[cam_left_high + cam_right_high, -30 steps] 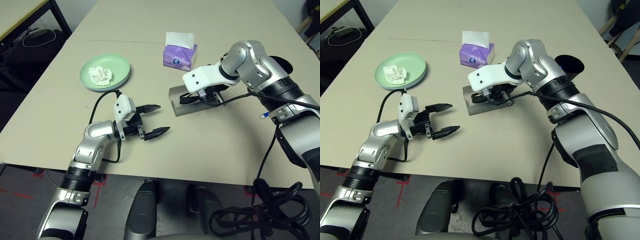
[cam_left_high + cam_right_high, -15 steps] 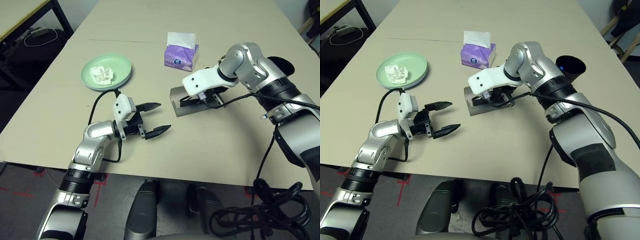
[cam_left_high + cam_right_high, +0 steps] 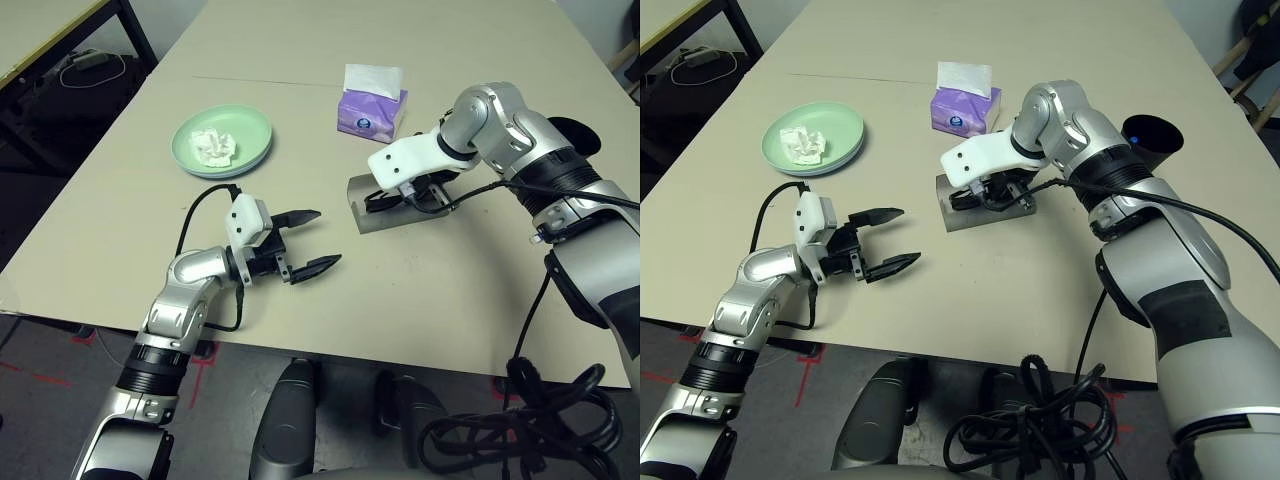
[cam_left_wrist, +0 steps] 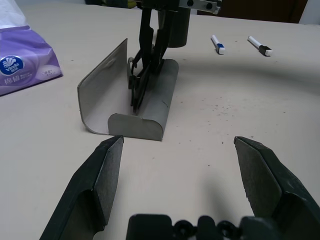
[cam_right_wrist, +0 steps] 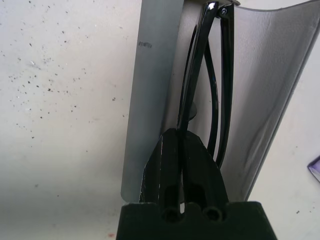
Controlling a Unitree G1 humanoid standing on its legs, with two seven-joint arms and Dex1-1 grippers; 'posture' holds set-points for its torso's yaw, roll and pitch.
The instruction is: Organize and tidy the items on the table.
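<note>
Inside the open grey case (image 4: 107, 95) on the beige table (image 3: 300, 310), folded glossy black sunglasses (image 5: 226, 90) sit pinched in the right gripper (image 5: 181, 131), while the left gripper (image 3: 330, 238) stands wide open, empty.

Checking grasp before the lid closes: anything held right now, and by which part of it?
Yes: the black sunglasses, by a folded temple arm, pinched in the right gripper's jaws inside the open glasses case. Left gripper: nothing.

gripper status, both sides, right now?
Left: black two-fingered gripper open, empty.
Right: black two-fingered gripper closed on black sunglasses in open grey oblong case.
</note>
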